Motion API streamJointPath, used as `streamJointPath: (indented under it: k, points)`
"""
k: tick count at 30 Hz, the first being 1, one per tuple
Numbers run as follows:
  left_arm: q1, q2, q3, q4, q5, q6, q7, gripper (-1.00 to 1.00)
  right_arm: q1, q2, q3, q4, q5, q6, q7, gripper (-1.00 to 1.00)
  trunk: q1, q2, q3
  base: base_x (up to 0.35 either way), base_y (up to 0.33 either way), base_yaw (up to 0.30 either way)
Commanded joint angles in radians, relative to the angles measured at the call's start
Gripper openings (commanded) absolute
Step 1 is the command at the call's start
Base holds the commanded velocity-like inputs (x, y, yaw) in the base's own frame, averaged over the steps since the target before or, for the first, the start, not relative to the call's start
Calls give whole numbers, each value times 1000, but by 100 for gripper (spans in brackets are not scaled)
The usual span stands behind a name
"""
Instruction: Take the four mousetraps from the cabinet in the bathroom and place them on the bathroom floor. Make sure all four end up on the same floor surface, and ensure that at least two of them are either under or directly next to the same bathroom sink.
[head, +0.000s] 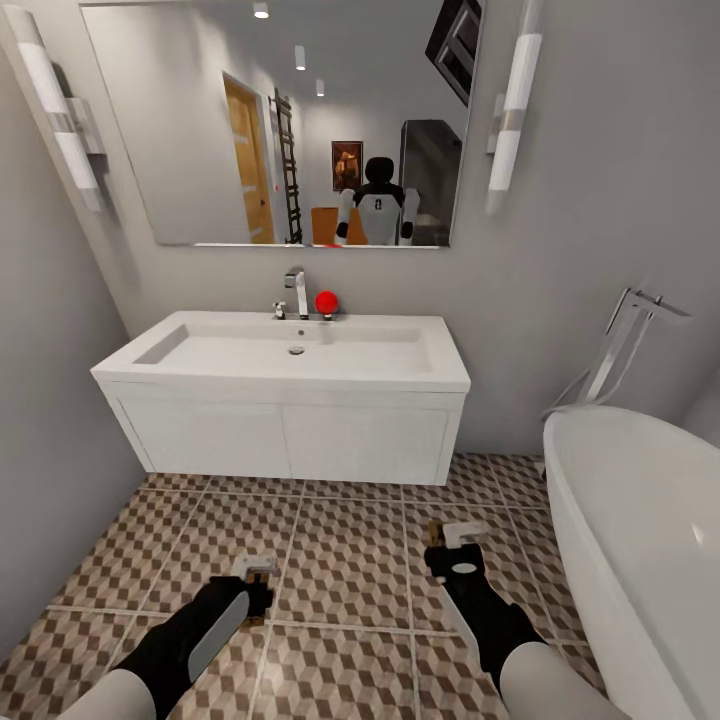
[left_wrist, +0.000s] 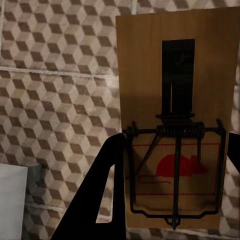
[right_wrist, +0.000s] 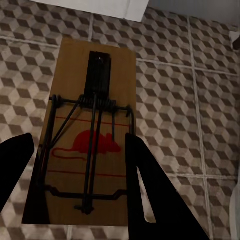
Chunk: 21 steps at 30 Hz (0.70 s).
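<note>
I face the white sink (head: 200, 345) with its chrome tap (head: 297, 292) on a boxy white vanity. Below it spreads the cube-patterned bathroom floor (head: 350, 560). My left gripper (head: 256, 592) is shut on a mousetrap (left_wrist: 175, 80), a brown board with dark wire and a red mouse print, held above the tiles. My right gripper (head: 452, 548) is shut on another mousetrap (right_wrist: 90, 130), its black fingers (right_wrist: 150, 195) at the board's edges. Both hover over the floor in front of the vanity, the right one nearer the bathtub. The cabinet is in view.
A white oval bathtub (head: 640, 520) with a chrome floor tap (head: 625, 340) stands at the right. A red ball (head: 326, 302) sits by the sink tap. A grey wall closes the left side. A wide mirror (head: 200, 130) above the sink reflects me.
</note>
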Motion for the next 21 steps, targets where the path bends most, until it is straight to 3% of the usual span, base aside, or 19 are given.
streamJointPath:
  k: [1, 21]
  points:
    - [-1, 1, -6, -3, 9, 2, 12, -100, -1, 0, 5, -5, 6, 9, -5, -100, 0, -1, -1, 0, 0, 0]
    - [-1, -4, -13, -9, 9, -2, 10, -100, -1, 1, 7, -13, 4, 8, -3, -100, 0, -1, -1, 0, 0, 0]
